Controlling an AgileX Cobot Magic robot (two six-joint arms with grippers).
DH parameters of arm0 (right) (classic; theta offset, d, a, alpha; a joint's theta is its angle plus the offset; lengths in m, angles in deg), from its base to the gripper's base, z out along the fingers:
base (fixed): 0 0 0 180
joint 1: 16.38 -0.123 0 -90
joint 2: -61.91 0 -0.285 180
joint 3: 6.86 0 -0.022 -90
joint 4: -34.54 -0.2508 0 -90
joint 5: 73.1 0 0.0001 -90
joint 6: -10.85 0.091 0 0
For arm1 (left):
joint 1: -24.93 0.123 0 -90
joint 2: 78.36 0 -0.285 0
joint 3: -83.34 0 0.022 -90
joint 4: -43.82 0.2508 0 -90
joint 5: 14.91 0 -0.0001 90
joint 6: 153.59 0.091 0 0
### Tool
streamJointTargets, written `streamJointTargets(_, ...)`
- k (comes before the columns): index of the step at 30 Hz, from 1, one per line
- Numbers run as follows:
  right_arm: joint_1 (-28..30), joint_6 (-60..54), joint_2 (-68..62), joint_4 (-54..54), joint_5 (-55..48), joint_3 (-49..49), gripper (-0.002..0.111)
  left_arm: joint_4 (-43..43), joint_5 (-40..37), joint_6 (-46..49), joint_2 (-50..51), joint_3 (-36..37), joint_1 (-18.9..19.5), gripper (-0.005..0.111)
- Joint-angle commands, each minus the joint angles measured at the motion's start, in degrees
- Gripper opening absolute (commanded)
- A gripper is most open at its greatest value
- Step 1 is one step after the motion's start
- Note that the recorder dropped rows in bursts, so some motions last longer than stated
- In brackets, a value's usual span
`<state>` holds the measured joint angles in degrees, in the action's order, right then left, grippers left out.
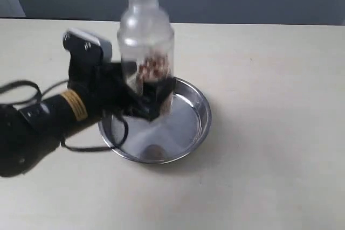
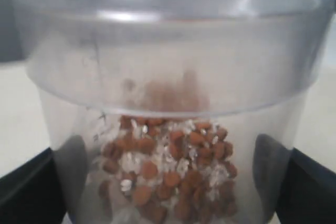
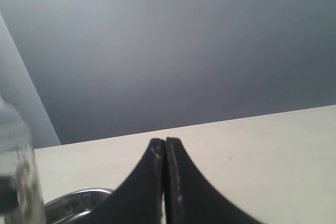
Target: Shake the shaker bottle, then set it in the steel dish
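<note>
Reaching in from about eight o'clock in the exterior view, the matte black left gripper (image 1: 153,99) pinched the lower body of the one shaker bottle (image 1: 145,30), a finger on each side. The bottle was smooth clear plastic, cylindrical with a domed shoulder and a small round cap. It was upright and blurred, and held whitish grains and rounded brown pieces. It hung over the single steel dish (image 1: 200,112), which was round, shallow and shiny with a rolled rim; whether the two touched could not be told. The right gripper (image 3: 165,148) had its two curved black fingers pressed together.
</note>
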<state>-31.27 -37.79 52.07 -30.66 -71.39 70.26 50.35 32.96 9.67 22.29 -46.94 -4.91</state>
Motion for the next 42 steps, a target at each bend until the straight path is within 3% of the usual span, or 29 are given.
streamJointTargets(1, 0.1, -0.2, 0.2, 0.2, 0.4, 0.1, -0.001, -0.5, 16.1, -5.6, -2.7, 1.5, 0.0, 0.0)
streamJointTargets(3, 0.1, -0.2, 0.2, 0.2, 0.4, 0.1, -0.001, 0.4, 5.8, -1.4, -8.5, -1.6, 0.0, 0.0)
streamJointTargets(5, 0.1, -0.2, 0.2, 0.2, 0.4, 0.1, -0.001, 1.3, -11.2, 4.1, -10.7, -4.9, 0.0, 0.0)
streamJointTargets(6, 0.1, -0.2, 0.2, 0.2, 0.6, 0.1, -0.001, 1.3, -13.8, 4.2, -9.4, -5.0, 0.0, 0.0)
streamJointTargets(8, 0.1, -0.2, 0.2, 0.2, 0.4, 0.1, -0.001, -1.2, -10.5, 4.6, -3.9, -1.9, 0.0, 0.0)
streamJointTargets(10, 0.1, -0.2, 0.2, 0.2, 0.3, 0.1, -0.001, -1.6, -1.5, 2.5, 0.7, 1.5, 0.0, 0.0)
streamJointTargets(13, 0.1, -0.2, 0.2, 0.2, 0.5, 0.1, -0.001, -0.5, 8.7, 0.0, -1.3, 2.6, 0.0, 0.0)
streamJointTargets(14, 0.1, -0.2, 0.2, 0.2, 0.4, 0.1, -0.001, -0.5, 8.5, 0.0, -4.3, 1.5, 0.0, 0.0)
streamJointTargets(16, 0.1, -0.2, 0.2, 0.2, 0.4, 0.1, -0.001, 0.0, -1.0, 3.4, -10.7, -2.1, 0.0, 0.0)
streamJointTargets(18, 0.1, -0.2, 0.2, 0.2, 0.4, 0.1, -0.001, 0.6, -11.7, 6.3, -11.8, -4.3, 0.0, 0.0)
streamJointTargets(19, 0.1, -0.2, 0.2, 0.2, 0.4, 0.1, -0.001, -0.2, -13.5, 6.8, -9.7, -4.0, 0.0, 0.0)
streamJointTargets(21, 0.1, -0.2, 0.2, 0.1, 0.4, 0.1, -0.001, -3.0, -9.9, 6.7, -3.4, -1.4, 0.0, 0.0)
streamJointTargets(23, 0.1, -0.2, 0.2, -1.0, 0.5, 0.1, -0.001, -1.4, -0.6, 1.6, 1.2, 1.1, 0.0, 0.0)
streamJointTargets(25, 0.1, -0.2, 0.2, -1.2, 0.5, 0.1, -0.001, -0.2, 7.3, -1.3, -0.8, 1.7, 0.0, 0.0)
streamJointTargets(27, 0.1, -0.2, 0.2, -1.2, 0.3, 0.1, -0.001, 0.4, 6.6, -1.7, -6.3, 0.1, 0.0, 0.0)
streamJointTargets(31, 0.1, -0.2, 0.2, -1.3, 0.3, 0.1, -0.001, 2.6, -13.5, 4.6, -11.4, -4.1, 0.0, 0.0)
streamJointTargets(33, 0.1, -0.2, 0.2, -1.3, 0.3, 0.1, -0.001, 0.5, -12.0, 5.7, -5.3, -1.9, 0.3, 0.0)
streamJointTargets(37, 0.1, -0.2, 0.2, -1.3, 0.3, 0.1, -0.001, -0.6, 5.1, 0.3, 2.5, 3.1, 0.3, 0.0)
streamJointTargets(40, 0.1, -0.2, 0.2, -1.3, 0.3, 0.1, -0.001, -0.3, 12.1, -2.6, -3.1, 2.5, 0.3, 0.0)
streamJointTargets(42, 0.1, -0.2, 0.2, -1.3, 0.3, 0.1, -0.001, 0.9, 7.7, -0.2, -9.3, 0.4, 0.2, 0.0)
